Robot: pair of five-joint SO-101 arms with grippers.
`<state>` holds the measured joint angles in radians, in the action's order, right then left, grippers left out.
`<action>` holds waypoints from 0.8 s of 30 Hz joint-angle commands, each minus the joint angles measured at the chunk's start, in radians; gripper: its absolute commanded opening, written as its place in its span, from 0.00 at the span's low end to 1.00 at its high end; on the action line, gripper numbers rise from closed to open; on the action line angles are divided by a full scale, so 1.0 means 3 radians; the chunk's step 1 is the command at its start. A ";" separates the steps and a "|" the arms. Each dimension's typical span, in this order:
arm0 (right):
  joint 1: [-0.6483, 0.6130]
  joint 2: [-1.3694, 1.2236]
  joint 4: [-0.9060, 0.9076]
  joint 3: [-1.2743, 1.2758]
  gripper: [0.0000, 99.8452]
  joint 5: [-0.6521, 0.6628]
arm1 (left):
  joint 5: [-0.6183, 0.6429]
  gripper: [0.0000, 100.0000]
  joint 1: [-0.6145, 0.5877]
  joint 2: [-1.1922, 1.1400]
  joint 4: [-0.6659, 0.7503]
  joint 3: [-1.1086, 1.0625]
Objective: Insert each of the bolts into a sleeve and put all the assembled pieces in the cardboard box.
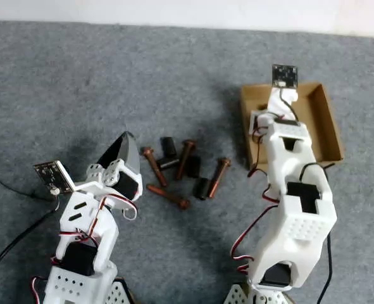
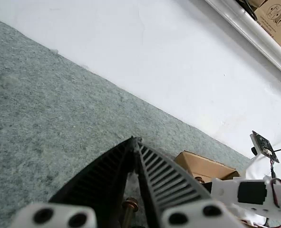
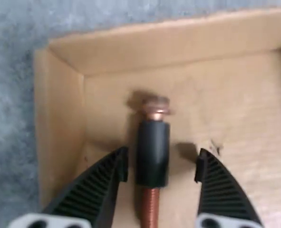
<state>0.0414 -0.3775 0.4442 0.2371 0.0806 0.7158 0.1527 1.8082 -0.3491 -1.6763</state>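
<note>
– Progress so far?
– One piece was done, by my judgement: a bolt wearing a black sleeve lay on the floor of the box. It lay between the spread fingers of the right end effector, which touched nothing.
– And what was left?
– Most of it. Four bare bolts and what looked like four loose sleeves lay clustered on the grey worktop, between the two arms and beside the box. None were joined. The left end effector hung near that cluster, fingers pressed together, holding nothing.
– Any writing?
– None readable on box, bolts or sleeves. A carton at the room's edge carried print I could not make out.
</note>
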 commanded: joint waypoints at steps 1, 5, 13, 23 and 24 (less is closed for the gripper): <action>-0.0079 0.0340 0.0304 -0.0207 0.21 -0.0010 | -0.0026 0.01 -0.0023 0.0018 0.0072 -0.0064; -0.0141 0.0979 0.0606 -0.0207 0.21 -0.0010 | -0.0026 0.01 -0.0023 0.0018 0.0072 -0.0064; -0.0882 0.2197 0.1399 0.0437 0.21 0.0015 | -0.0026 0.01 -0.0033 0.0018 0.0072 -0.0064; -0.1297 0.2683 0.1424 0.1670 0.21 0.0010 | -0.0026 0.01 -0.0028 0.0013 0.0066 -0.0064; -0.1302 0.2683 0.1378 0.1752 0.21 0.0000 | -0.0026 0.01 -0.0033 0.0013 0.0066 -0.0064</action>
<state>-0.3376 0.3821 0.8707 0.7250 0.0821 0.7142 0.1496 1.8082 -0.3491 -1.6763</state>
